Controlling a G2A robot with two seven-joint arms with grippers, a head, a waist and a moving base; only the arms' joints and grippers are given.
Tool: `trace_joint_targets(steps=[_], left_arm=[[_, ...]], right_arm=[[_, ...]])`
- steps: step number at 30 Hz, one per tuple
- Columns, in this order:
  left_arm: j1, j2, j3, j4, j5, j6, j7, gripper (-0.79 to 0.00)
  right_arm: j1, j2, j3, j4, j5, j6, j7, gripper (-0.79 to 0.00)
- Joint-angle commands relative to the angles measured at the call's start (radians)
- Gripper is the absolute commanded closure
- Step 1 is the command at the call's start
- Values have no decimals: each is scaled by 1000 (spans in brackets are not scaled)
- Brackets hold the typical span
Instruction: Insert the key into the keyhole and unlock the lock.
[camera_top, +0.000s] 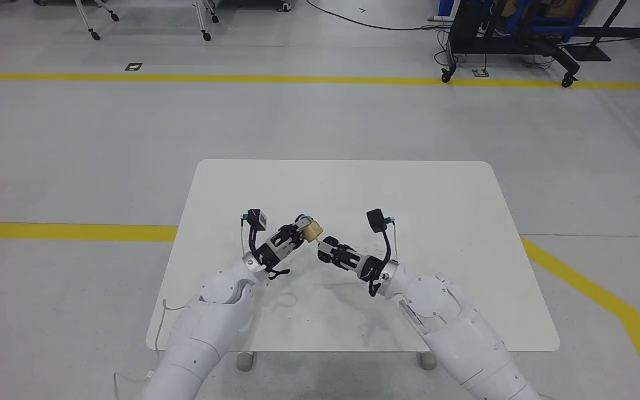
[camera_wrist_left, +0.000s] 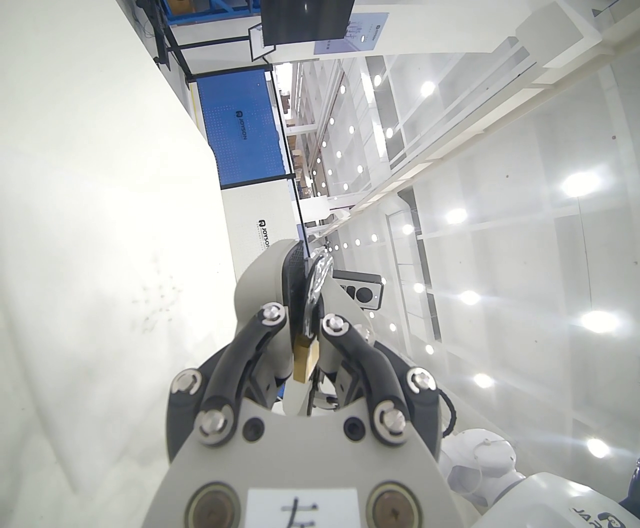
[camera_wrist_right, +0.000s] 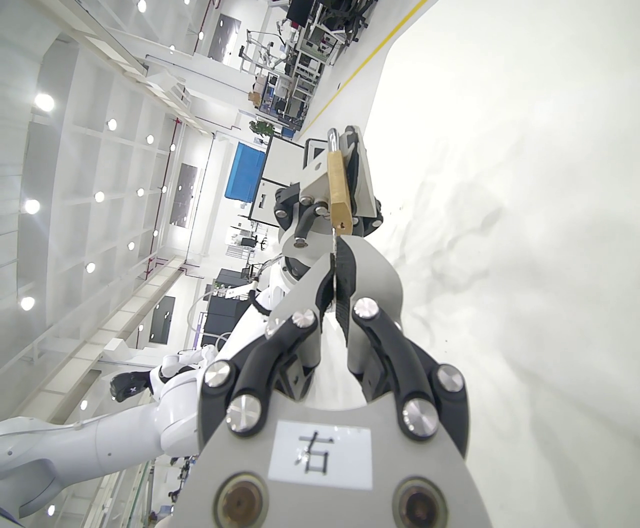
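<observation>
Brass lock (camera_wrist_right: 339, 192) clamped in left pincer (camera_wrist_left: 306, 267) | right pincer (camera_wrist_right: 338, 260) clamped on key (camera_wrist_right: 333, 250) | key tip hidden at lock's base

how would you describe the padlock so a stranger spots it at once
Over the middle of the white table, the two arms meet tip to tip. The padlock sits clamped in the left hand, facing the right hand. It is the only brass-coloured block there, unlike the thin silver key at its base.
</observation>
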Motion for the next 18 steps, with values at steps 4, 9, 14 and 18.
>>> trace_joint_targets(steps=[4,9,14,18], left_arm=[[0,0,2,1,-1,-3,0,0],[0,0,1,1,-3,-4,6,0],[1,1,1,1,-7,-2,4,0],[2,0,6,-2,-3,-2,6,0]], right_arm=[[4,-1,-1,6,-2,6,-3,0],[9,-3,-5,11,-1,7,-8,0],[8,-3,-4,13,1,7,-10,0],[10,-3,-5,16,3,7,-6,0]])
